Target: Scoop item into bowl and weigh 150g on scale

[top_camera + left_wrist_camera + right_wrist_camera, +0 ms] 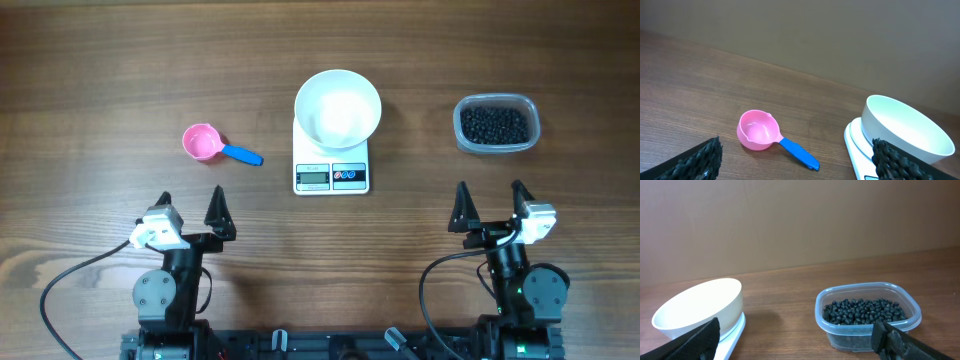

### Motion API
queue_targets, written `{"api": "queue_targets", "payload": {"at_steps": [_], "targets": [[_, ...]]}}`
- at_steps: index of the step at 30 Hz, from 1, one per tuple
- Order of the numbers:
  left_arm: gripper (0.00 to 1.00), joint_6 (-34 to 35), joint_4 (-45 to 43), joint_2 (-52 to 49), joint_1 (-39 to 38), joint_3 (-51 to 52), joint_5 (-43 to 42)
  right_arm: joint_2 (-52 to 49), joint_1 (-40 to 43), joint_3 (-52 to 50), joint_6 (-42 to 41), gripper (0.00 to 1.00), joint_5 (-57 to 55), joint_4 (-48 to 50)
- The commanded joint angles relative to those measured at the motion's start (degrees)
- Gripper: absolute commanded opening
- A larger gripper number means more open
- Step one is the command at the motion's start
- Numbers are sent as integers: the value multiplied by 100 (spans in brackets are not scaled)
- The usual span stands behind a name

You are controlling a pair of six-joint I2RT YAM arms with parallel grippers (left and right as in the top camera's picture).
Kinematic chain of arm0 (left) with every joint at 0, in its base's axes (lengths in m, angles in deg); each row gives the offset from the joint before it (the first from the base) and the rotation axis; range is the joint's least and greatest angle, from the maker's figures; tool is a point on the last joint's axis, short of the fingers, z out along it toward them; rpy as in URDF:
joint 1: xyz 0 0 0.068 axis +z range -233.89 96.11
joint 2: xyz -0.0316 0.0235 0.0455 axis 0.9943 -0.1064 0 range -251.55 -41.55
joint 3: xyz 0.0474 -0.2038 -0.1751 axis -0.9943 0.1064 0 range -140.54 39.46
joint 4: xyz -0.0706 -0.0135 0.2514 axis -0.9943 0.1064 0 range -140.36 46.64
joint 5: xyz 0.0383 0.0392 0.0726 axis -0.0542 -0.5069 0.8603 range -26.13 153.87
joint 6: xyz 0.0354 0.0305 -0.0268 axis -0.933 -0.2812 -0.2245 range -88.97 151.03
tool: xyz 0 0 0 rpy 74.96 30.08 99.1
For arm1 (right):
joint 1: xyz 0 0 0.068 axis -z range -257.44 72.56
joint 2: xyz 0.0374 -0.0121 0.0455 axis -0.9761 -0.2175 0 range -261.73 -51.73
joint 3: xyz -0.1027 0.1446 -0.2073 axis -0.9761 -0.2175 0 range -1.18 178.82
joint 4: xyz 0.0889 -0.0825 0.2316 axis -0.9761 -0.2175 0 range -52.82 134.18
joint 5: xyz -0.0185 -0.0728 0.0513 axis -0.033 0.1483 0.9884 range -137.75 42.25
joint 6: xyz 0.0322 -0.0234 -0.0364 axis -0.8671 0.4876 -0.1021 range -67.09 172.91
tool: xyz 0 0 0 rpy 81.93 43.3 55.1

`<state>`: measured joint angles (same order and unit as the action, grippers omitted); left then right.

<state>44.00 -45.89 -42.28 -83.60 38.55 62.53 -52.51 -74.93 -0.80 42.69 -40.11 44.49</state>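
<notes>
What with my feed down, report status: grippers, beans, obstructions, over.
Left gripper open, right gripper open, both empty. Bowl empty on scale; beans in tub, pink scoop lying left of scale. Nothing blocking, over.

Overhead looks down; wrist cams low, both share bowl (907, 127)

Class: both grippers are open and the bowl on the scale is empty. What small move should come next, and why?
Probably move the left gripper forward to the pink scoop, lying nearest it; the beads are in the tub, the bowl on the scale empty.
</notes>
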Motion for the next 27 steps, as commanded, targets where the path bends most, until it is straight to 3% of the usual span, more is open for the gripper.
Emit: {"api": "queue_targets", "payload": {"at_steps": [1,27], "targets": [[100,699,481,-111,-35,-166,-9,50,9,-9,-31,100,-33,24],[100,699,481,-170,-35,-166,-9,50,9,-9,-31,100,-33,22]]}}
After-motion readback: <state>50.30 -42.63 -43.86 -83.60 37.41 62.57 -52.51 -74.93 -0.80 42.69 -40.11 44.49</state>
